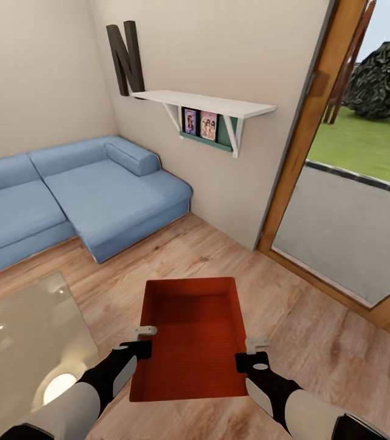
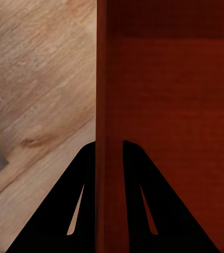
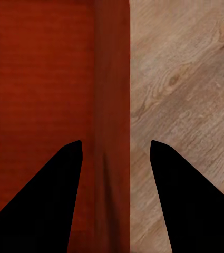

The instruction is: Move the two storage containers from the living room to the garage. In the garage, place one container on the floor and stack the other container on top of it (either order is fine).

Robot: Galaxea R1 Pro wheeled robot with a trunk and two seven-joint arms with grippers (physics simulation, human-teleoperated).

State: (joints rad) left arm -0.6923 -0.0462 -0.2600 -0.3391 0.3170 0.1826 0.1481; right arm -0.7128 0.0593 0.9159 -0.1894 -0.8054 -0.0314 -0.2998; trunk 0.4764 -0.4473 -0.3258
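One storage container is in view, an orange-red open-top bin carried low in front of the robot over the light wood planks of the living room, between the glass-topped table and the glazed door. Its long axis runs straight away from the robot, so the two long walls face the arms, one each. The left gripper straddles the left wall about midway along; in the left wrist view the dark fingers press that wall from both sides, clamped on it. The right gripper sits astride the right wall (also about midway), but its fingers stand a little off the wall with gaps showing, so I judge that side spread, not gripping. The blue sofa lies well beyond.
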